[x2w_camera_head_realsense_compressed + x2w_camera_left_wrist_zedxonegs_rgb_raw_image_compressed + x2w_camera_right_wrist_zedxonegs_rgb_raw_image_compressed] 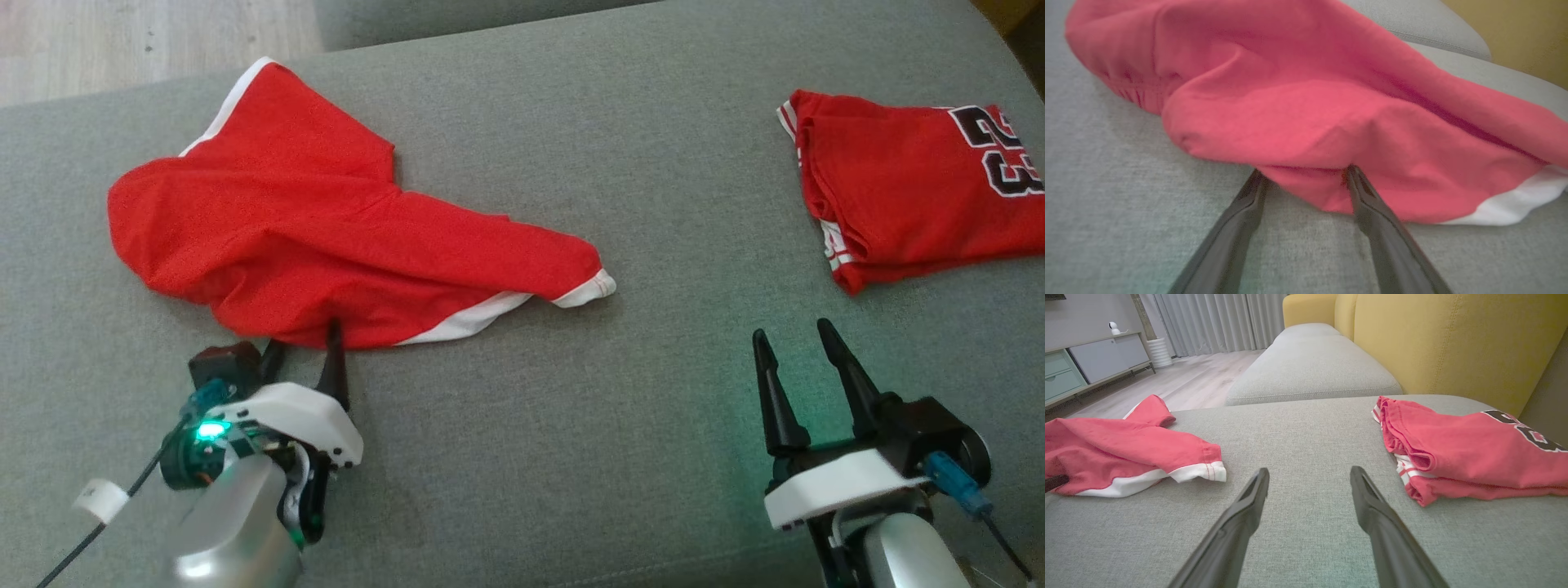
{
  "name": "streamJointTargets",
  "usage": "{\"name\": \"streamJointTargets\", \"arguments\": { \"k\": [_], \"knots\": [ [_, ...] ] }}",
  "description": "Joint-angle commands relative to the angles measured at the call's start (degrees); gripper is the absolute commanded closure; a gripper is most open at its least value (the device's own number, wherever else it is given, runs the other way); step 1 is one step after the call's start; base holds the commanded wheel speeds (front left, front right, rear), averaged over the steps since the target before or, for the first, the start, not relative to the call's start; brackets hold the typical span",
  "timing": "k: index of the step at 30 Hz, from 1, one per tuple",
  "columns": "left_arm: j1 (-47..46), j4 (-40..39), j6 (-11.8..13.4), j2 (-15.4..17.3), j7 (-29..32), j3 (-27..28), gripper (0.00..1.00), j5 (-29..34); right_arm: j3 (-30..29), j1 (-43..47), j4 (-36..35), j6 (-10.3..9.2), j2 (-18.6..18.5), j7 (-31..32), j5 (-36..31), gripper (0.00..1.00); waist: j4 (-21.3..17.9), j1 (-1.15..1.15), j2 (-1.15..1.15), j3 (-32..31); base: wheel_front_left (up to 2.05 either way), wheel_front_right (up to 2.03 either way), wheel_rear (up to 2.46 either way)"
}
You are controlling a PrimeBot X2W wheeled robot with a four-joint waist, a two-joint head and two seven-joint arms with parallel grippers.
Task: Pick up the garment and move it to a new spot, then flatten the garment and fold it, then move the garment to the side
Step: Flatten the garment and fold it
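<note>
The garment is a crumpled red piece with white trim, lying on the left half of the grey cushion. My left gripper is open at its near edge. In the left wrist view the left gripper has both fingertips touching the garment, and a low lip of red cloth lies between them. My right gripper stands open over bare cushion at the lower right, holding nothing. From the right wrist, the right gripper points across the cushion, with the garment off to its left.
A folded red jersey with a black number lies at the cushion's right edge, also seen as the jersey beside my right fingers. A yellow sofa back rises behind it. Wooden floor lies beyond the far left edge.
</note>
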Motion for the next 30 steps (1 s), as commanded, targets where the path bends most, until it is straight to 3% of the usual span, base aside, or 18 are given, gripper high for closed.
{"name": "streamJointTargets", "arguments": {
  "k": [1, 2, 7, 13, 18, 22, 23, 24, 27, 30],
  "knots": [
    [-2.7, 0.1, -0.7, 0.7, -0.5, 1.8, 0.66, -0.2, 1.3, -1.7, -1.5, 0.39, -0.3, -0.4, -0.5, 0.00, -0.3, -0.01, 0.00, 0.1, 0.00, 0.00, 0.00],
    [-2.9, 0.6, -1.1, 0.6, -0.7, 1.6, 1.00, 0.0, 1.3, -1.7, -1.4, 0.39, -0.3, -0.5, -0.4, 0.00, -0.3, -0.01, 0.00, 0.0, 0.00, 0.00, 0.00],
    [-2.9, 0.9, -2.3, 0.4, -3.6, -0.7, 1.00, 2.4, 0.8, -1.0, -0.8, 0.39, -0.3, -0.9, 0.2, 0.00, 0.7, -0.01, 0.00, -1.6, 0.00, 0.00, 0.00],
    [-0.7, -5.1, -1.0, 2.1, -5.1, -3.8, 1.00, 6.9, -0.3, 0.0, -0.4, 0.39, -0.3, -1.2, 0.6, 0.00, 2.8, -0.01, 0.00, -3.8, 0.00, 0.00, 0.00],
    [2.0, -19.4, 4.9, 8.3, -2.5, -4.7, 1.00, 11.1, -0.6, 1.1, -0.2, 0.39, -0.3, -1.3, 0.9, 0.00, 4.2, -0.01, 0.00, -5.6, 0.00, 0.00, 0.00],
    [4.3, -35.5, 11.4, 16.1, 2.8, -2.9, 1.00, 14.3, -0.7, 1.6, -0.3, 0.39, -0.3, -1.3, 1.0, 0.00, 4.7, -0.01, 0.00, -6.1, 0.00, 0.00, 0.00],
    [4.9, -43.0, 14.1, 19.6, 5.6, -1.7, 1.00, 15.7, -0.5, 1.6, -0.4, 0.39, -0.3, -1.2, 1.1, 0.00, 4.6, -0.01, 0.00, -6.0, 0.00, 0.00, 0.00],
    [5.1, -46.1, 15.0, 20.7, 7.0, -1.2, 1.00, 16.0, -0.4, 1.5, -0.4, 0.39, -0.3, -1.1, 1.1, 0.00, 4.6, -0.01, 0.00, -5.8, 0.00, 0.00, 0.00],
    [4.6, -51.4, 15.5, 22.1, 11.2, -2.2, 1.00, 16.7, 0.1, 1.0, -0.5, 0.39, -0.3, -1.0, 1.1, 0.00, 4.0, -0.01, 0.00, -5.1, 0.00, 0.00, 0.00],
    [2.8, -50.4, 13.4, 19.5, 13.6, -5.2, 1.00, 16.1, 0.7, 0.3, -0.4, 0.39, -0.3, -0.9, 0.9, 0.00, 3.3, -0.01, 0.00, -4.1, 0.00, 0.00, 0.00]
  ]
}}
